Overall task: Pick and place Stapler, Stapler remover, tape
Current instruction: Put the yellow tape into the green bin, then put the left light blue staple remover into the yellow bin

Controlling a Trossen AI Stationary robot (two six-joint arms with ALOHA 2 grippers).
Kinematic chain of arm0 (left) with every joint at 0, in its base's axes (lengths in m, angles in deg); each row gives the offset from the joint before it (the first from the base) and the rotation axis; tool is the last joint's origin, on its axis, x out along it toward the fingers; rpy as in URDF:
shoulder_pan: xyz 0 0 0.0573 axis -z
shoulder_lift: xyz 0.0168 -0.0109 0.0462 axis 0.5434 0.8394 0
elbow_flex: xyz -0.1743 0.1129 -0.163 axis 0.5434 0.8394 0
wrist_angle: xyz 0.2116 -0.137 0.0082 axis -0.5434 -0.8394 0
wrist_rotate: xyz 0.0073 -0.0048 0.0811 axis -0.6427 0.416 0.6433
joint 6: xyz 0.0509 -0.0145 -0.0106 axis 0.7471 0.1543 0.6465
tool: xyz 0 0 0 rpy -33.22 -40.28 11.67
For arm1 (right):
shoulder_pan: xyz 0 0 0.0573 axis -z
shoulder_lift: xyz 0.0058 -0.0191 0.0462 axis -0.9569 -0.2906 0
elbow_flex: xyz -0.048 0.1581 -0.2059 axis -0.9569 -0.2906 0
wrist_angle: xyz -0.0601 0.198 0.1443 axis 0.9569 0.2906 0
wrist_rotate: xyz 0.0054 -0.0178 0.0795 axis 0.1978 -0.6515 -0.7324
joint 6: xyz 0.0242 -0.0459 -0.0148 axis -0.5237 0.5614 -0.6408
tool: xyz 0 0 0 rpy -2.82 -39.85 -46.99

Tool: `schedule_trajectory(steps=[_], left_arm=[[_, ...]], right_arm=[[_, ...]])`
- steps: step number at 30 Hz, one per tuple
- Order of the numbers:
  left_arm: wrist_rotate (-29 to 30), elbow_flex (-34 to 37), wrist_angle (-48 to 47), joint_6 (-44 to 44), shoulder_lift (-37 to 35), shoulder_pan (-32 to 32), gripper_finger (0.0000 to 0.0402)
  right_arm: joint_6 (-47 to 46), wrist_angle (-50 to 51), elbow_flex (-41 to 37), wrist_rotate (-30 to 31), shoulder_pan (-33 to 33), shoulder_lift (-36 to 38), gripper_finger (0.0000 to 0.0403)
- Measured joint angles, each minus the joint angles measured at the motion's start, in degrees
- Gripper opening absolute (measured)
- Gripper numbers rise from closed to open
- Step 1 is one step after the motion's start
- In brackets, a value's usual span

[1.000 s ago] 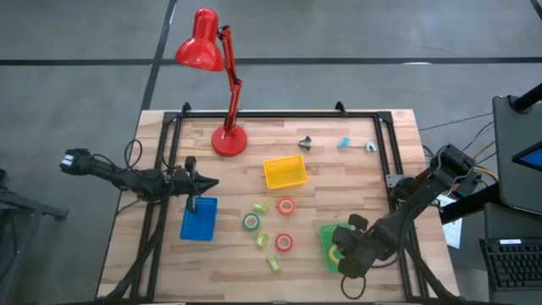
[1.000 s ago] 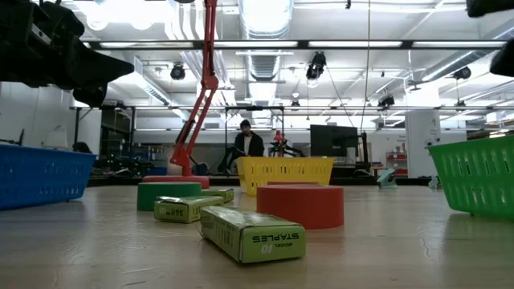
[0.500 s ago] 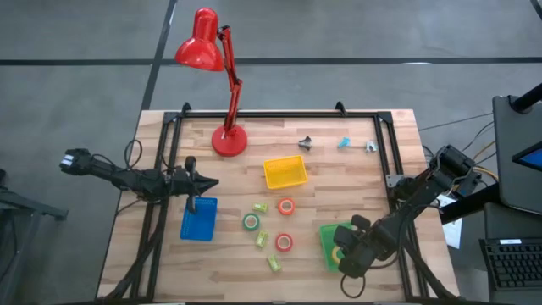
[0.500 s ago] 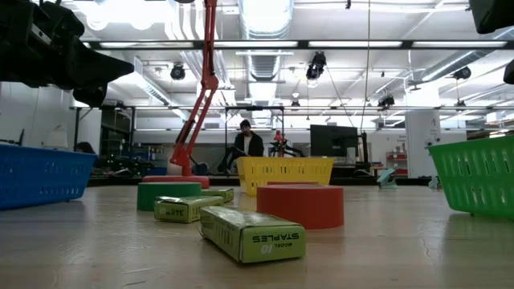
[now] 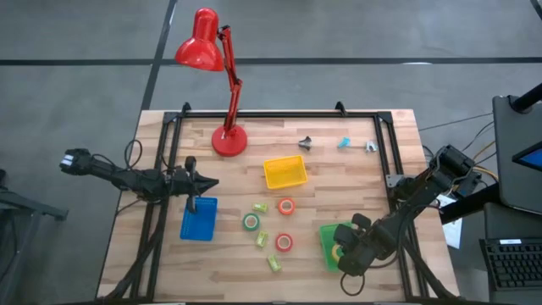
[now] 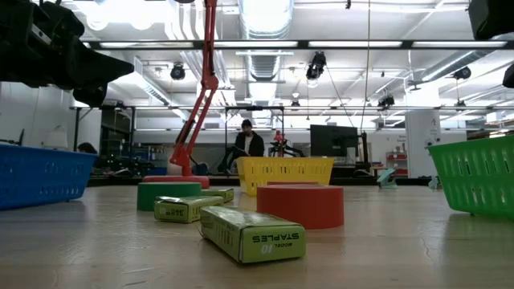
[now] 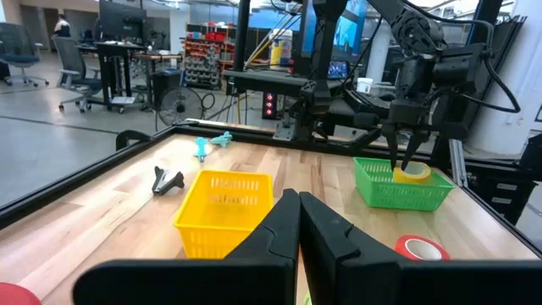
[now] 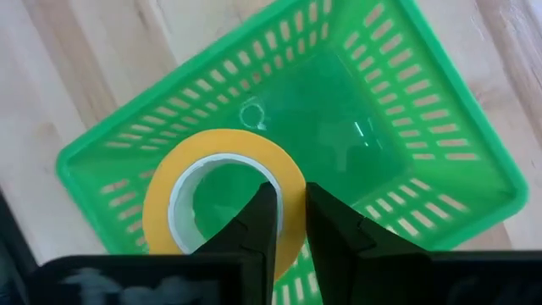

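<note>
One yellow tape roll point(image 8: 222, 196) is held up in the green basket point(image 8: 406, 169) near the worktop's front right corner. The right gripper point(image 8: 288, 222) hangs over it, fingers pinching the roll's wall, one inside the ring. Three more rolls, green point(image 5: 251, 222), orange point(image 5: 286, 207) and red point(image 5: 284, 243), lie mid-worktop. The left gripper point(image 5: 206, 182), fingers closed on nothing, hovers above the blue basket point(image 5: 198, 219) by the left edge.

Yellow tape roll point(image 8: 222, 203) is held up inside green basket point(image 8: 406, 144).
</note>
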Motion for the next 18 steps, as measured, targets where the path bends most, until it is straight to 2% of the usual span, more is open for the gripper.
schedule_trajectory(steps=[5, 13, 18], left_arm=[[0.02, 0.0, 0.0, 0.02, 0.0, -0.01, 0.001], [0.01, 0.0, 0.0, 0.01, 0.0, 0.01, 0.001], [0.02, 0.0, -0.02, 0.0, -0.02, 0.01, 0.001]], right_arm=[[-3.23, 0.01, -1.07, -0.09, 0.0, 0.0, 0.009], [-1.3, 0.07, -0.61, 0.09, 0.29, 0.39, 0.0125], [1.61, 0.42, -0.09, 8.26, 1.01, 3.61, 0.0128]])
